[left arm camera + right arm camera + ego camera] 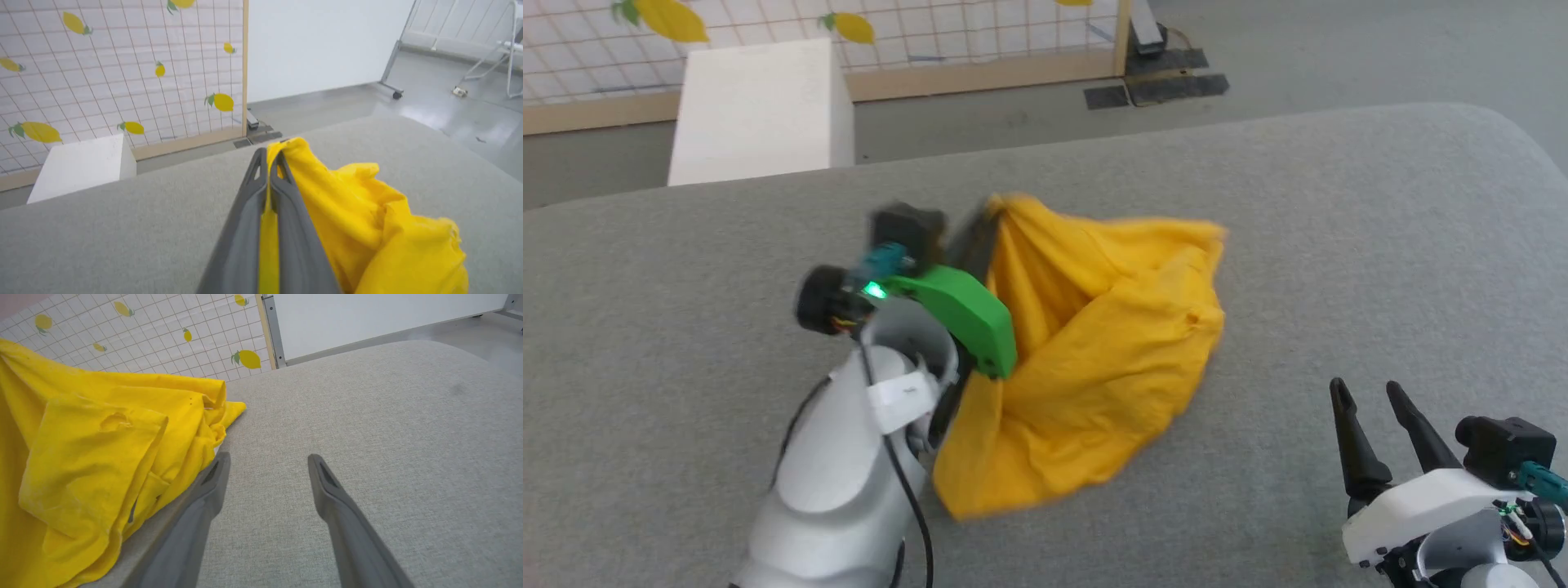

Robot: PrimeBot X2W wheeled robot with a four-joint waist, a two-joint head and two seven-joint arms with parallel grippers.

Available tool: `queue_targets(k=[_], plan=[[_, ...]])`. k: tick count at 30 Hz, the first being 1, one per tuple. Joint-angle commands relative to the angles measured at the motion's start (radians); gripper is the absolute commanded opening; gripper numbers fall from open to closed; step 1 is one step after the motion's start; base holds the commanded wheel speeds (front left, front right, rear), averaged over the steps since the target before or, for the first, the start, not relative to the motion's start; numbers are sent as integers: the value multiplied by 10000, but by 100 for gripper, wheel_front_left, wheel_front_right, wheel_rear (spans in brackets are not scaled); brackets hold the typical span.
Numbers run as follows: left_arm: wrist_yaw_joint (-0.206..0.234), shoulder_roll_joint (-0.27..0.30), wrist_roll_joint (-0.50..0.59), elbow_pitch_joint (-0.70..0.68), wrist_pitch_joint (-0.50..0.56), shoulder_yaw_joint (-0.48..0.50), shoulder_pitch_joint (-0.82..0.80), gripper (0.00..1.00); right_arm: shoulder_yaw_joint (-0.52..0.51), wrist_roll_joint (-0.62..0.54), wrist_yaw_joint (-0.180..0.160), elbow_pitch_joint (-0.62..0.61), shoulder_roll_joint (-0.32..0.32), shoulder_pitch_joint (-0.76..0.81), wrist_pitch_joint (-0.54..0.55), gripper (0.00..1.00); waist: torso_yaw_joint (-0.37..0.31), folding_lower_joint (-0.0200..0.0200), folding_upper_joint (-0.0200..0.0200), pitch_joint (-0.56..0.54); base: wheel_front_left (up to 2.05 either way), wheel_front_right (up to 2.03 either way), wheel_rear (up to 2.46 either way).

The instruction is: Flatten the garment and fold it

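Note:
The garment is a plain yellow T-shirt, bunched and drawn up into a peak at its far left corner over the grey padded surface. My left gripper is shut on that raised corner; in the left wrist view the dark fingers pinch yellow cloth between them, and the garment hangs down to their right. My right gripper stands open at the lower right, well clear of the cloth. In the right wrist view its fingers spread over bare grey fabric, the garment just to their left. No print shows.
The grey padded surface stretches wide around the shirt. Beyond its far edge stand a white box and a lemon-patterned grid screen on a wooden frame. Grey floor lies past the far right edge.

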Motion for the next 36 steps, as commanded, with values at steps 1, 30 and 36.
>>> queue_targets(k=[1,30,36], plan=[[196,59,-63,-276,-381,217,72,0,-2,-56,-13,-13,3,-87,-14,100,292,0,0,-196,0,0,0],[2233,430,-1461,-2725,-2499,3231,5856,100,552,-535,-13,-158,3,-250,886,100,1978,0,0,-182,0,0,0],[1668,44,-374,-3302,-2970,3109,4978,100,1612,-1049,-13,308,3,-1791,1511,100,2588,0,0,422,0,0,0]])
